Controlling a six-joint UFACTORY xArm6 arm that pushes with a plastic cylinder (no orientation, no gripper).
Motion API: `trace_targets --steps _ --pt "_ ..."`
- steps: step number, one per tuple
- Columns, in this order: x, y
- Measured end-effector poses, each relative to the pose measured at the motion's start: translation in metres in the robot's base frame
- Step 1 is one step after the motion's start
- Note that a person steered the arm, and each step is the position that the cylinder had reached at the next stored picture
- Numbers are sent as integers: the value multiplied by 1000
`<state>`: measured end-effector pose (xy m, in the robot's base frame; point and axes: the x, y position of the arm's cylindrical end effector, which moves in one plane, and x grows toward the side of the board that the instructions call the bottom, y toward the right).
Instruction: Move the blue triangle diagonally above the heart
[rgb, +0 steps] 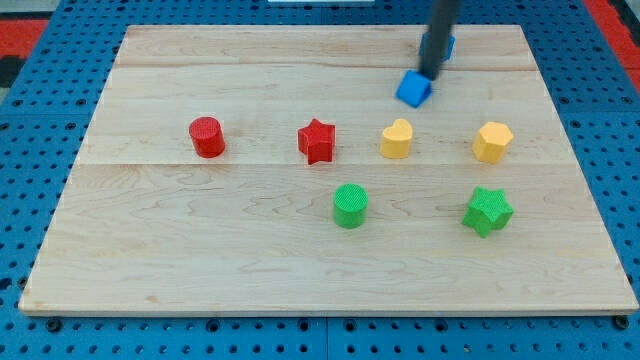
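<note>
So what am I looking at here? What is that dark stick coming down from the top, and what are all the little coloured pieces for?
This is one camera picture looking down at a wooden board. The dark stick is the end of a robot arm. It has no jaws and holds nothing; it only slides its tip along the board to push pieces. The tip is touching the upper edge of a blue block, and a second blue piece peeks out behind the stick, mostly hidden. Below lie a red cylinder, a red star, a yellow heart and a yellow hexagon. Nearest the view's bottom are a green cylinder and a green star.
</note>
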<state>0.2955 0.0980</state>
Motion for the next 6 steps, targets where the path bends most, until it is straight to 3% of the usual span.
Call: trace_targets --steps 1,3,4,5,6 --pt "17 -35" --pt "-34 31" --pt "-3 56" --pt "8 -17" --pt "24 -2"
